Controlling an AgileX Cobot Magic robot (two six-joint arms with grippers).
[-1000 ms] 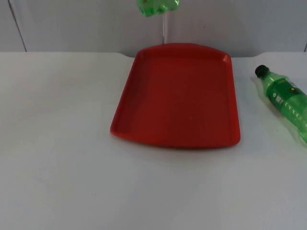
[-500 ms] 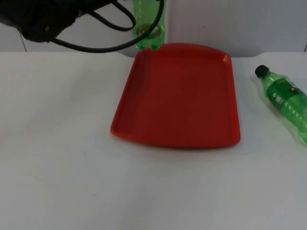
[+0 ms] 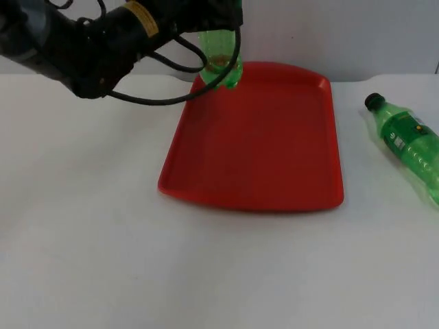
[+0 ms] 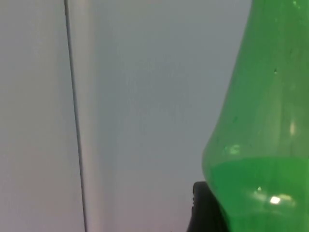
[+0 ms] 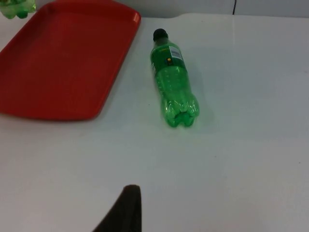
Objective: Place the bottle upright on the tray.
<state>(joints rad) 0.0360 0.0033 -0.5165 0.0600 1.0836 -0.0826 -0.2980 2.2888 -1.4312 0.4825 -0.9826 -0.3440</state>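
A green bottle (image 3: 221, 58) hangs upright over the far left corner of the red tray (image 3: 260, 144), its base just above the rim. My left gripper (image 3: 218, 12) is shut on its upper part. In the left wrist view the bottle (image 4: 260, 145) stands close in front of the grey wall. The right wrist view has its base (image 5: 17, 8) at the tray's (image 5: 63, 63) far corner. My right gripper (image 5: 126, 212) waits above the white table, to the right of the tray.
A second green bottle (image 3: 408, 147) with a black cap lies on its side on the table right of the tray, cap toward the wall; the right wrist view has it (image 5: 173, 82) too. The grey partition wall (image 3: 343, 34) stands behind the tray.
The left arm has swung into view from the upper left. The held bottle has come down and slightly right, from high above the wall to just over the tray's far left corner.
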